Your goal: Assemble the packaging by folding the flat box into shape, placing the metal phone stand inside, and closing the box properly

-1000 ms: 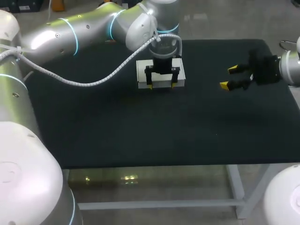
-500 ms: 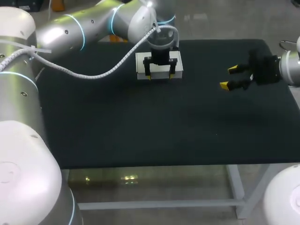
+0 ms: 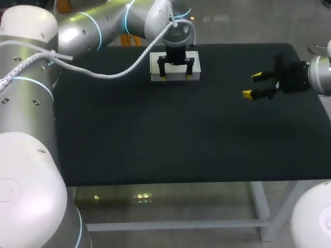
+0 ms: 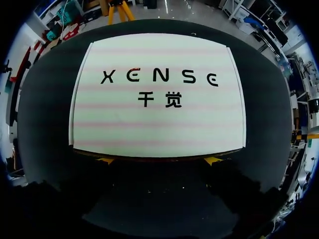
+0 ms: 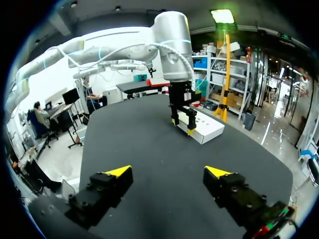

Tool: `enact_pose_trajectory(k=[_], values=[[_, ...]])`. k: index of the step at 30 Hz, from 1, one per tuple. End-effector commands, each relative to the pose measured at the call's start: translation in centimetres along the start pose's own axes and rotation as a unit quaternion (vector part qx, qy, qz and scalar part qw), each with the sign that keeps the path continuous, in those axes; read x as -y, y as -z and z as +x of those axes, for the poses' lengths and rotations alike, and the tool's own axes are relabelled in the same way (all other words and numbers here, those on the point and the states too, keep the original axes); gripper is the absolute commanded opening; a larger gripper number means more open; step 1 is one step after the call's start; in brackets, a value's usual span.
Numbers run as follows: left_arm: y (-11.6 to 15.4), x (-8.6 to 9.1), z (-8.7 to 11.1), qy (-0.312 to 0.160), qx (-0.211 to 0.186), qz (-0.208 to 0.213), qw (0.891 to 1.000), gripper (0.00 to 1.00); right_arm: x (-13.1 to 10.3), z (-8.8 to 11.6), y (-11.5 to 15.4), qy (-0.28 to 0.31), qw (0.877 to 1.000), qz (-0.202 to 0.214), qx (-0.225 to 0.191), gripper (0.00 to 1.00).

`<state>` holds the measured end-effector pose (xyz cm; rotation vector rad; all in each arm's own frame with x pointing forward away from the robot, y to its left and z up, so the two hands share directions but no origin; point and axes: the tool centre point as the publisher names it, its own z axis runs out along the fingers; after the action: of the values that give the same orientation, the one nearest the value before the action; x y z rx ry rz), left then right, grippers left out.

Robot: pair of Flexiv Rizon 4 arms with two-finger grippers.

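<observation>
- Black table [image 3: 155, 134] bears one white box [image 3: 154, 66] at its far middle, lying flat with its flaps closed.
- Head view: the left arm [image 3: 93, 28] comes in from the far left corner, and the left gripper [image 3: 177, 78] stands straight down over the box, hiding the middle of the lid. The box's height cannot be judged from this view.
- Left wrist view: the lid shows in full, a plain white face with dark print across its upper half and no open seam. Only the two yellow fingertips [image 4: 105, 160] peek out, both under the box's near long edge and set apart within its width.
- Left claw: fingers spread, both on the same long side of the box, so nothing is clamped. Contact with the side wall cannot be confirmed.
- Right wrist view: the box reads as a low slab with square corners and an upright side wall, the left fingers standing against that wall.
- Right gripper [image 3: 255, 86] hangs over the right part of the table, well apart from the box, fingers spread wide with nothing between them.
- Orientation: the printed face is up, and the box's long axis runs side to side across the table, parallel to its far edge.
</observation>
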<state>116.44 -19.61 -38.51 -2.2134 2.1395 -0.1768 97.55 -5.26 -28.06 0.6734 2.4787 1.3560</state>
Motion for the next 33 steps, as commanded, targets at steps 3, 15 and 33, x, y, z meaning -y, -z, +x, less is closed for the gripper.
enact_pose_trajectory(k=[3,15,33], values=[[2.2,-2.7,-1.4,-0.016,-0.025,0.023,0.999,1.0,0.1,-0.1,0.1,0.0,1.0,-0.002,-0.002,1.0],[7.7,-8.9,-6.6,-0.12,-0.082,0.144,0.979,1.0,0.1,-0.1,0.1,0.0,1.0,-0.002,-0.002,1.0],[9.3,-13.8,-11.8,-0.27,-0.188,0.279,0.902,1.0,0.1,-0.1,0.1,0.0,1.0,-0.002,-0.002,1.0]])
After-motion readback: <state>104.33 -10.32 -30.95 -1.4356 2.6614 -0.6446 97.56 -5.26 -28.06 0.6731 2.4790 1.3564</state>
